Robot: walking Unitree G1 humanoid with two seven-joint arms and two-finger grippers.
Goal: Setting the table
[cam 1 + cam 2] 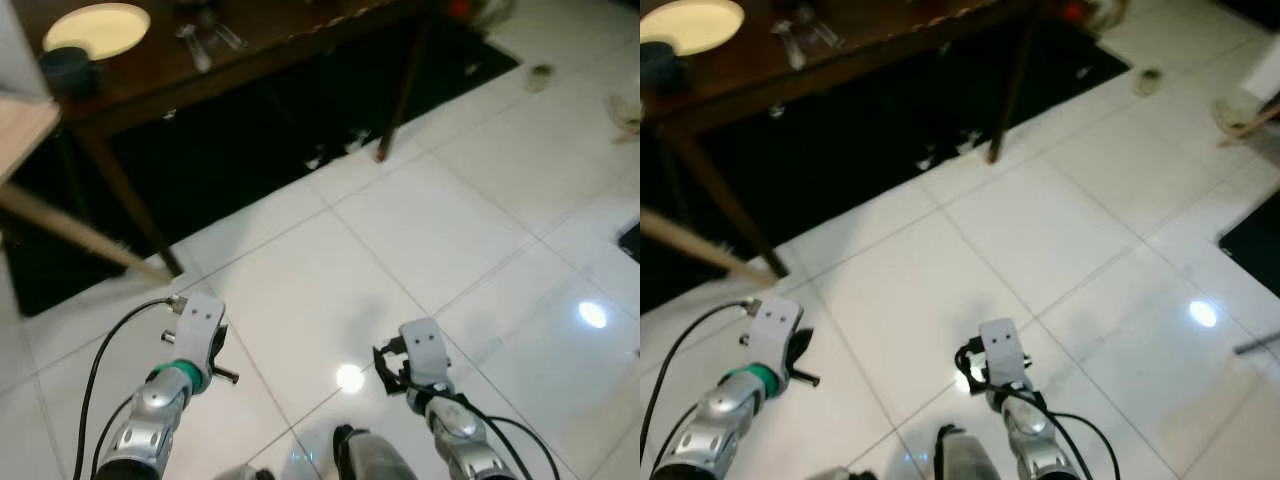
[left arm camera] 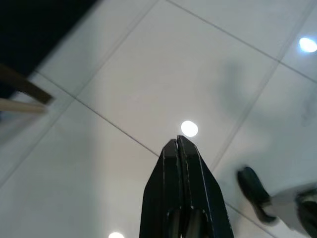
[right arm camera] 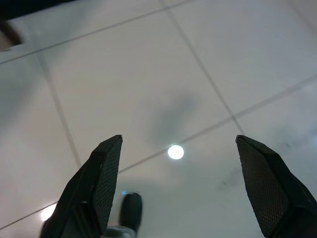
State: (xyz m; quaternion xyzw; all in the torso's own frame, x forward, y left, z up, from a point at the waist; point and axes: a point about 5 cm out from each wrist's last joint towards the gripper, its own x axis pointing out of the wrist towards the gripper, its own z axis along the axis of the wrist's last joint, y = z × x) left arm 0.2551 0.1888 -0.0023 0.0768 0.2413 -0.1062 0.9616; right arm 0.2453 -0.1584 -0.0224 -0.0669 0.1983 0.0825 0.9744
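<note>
A dark wooden table (image 1: 280,35) stands ahead at the top of the eye views. On it lie a cream plate (image 1: 97,28), a dark cup (image 1: 68,70) beside the plate, and some metal cutlery (image 1: 200,42). Both arms hang low over the white tile floor, well short of the table. In the left wrist view, my left gripper (image 2: 178,142) is shut with nothing between its fingers. My right gripper (image 3: 178,140) stands wide open and holds nothing, with only floor beyond it. The left arm (image 1: 170,385) and the right arm (image 1: 432,375) show at the bottom of the eye views.
A dark rug (image 1: 250,130) lies under the table, between its legs (image 1: 400,90). A pale wooden piece of furniture (image 1: 20,120) with a slanted rail (image 1: 70,232) stands at the left. A small object (image 1: 540,75) lies on the tiles at the far right.
</note>
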